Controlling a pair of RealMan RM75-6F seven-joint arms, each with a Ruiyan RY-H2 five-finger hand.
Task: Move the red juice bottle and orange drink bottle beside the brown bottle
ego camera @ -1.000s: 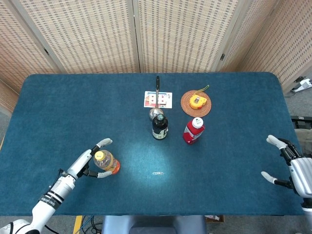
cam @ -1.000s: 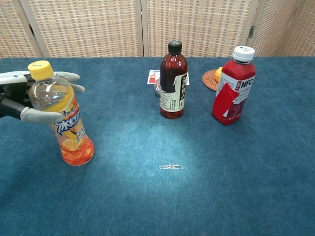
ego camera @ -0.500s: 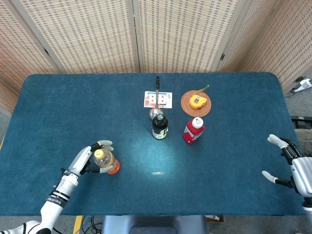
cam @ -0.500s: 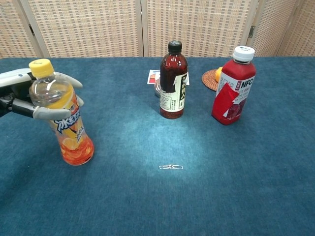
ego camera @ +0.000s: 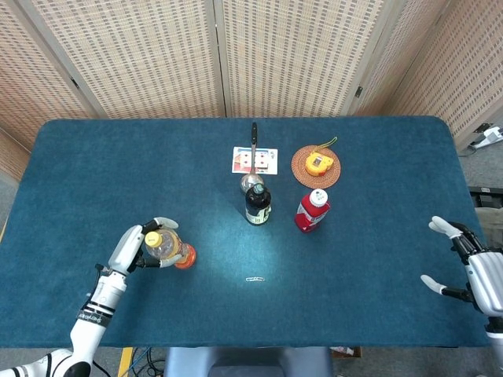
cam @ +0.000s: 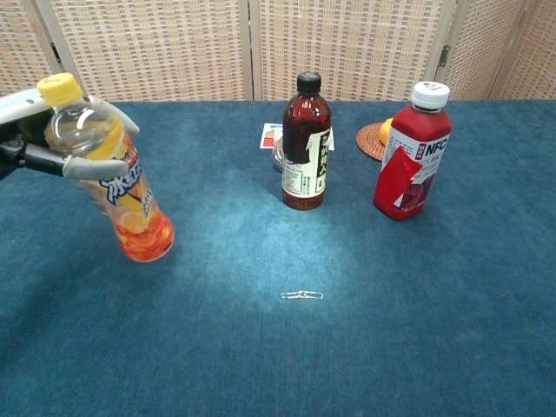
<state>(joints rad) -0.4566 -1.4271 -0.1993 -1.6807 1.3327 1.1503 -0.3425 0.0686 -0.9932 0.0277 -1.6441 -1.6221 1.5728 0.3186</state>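
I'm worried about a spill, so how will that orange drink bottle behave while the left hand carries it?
The orange drink bottle is tall, narrow and already tilted, so it may tip when set down. The left hand grips near the cap, so the base may swing. It looks only partly full, probably fairly light.

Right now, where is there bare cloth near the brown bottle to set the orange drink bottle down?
The blue cloth left of the dark brown glass bottle is bare, out to the tilted orange drink bottle in the left hand. In front it is bare down to the small paper clip. Behind it crowd a metal spoon and cards; the red juice bottle stands on its right.
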